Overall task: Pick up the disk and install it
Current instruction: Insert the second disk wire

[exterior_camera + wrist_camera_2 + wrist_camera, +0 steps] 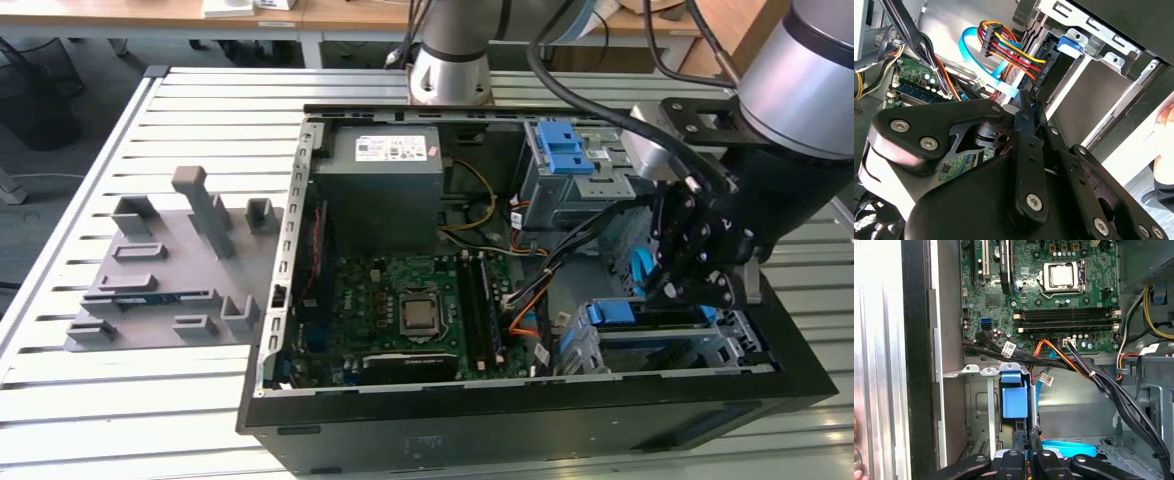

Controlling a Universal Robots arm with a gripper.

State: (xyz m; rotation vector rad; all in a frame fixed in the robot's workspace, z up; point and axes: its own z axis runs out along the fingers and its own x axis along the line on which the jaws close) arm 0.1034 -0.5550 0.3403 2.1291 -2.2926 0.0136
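The claw (694, 262) hangs inside the open case (534, 420) at the exterior view's right, its fingers (1026, 450) pressed together with nothing between them, just above the near drive cage (667, 345). The disk (1069, 446) shows in the first wrist view as a blue-edged slab lying in the cage right beside the fingertips, next to a blue latch (1015, 399). Further left sit the motherboard (400, 310) and, on the tabletop (134, 400), a grey fixture (174, 270).
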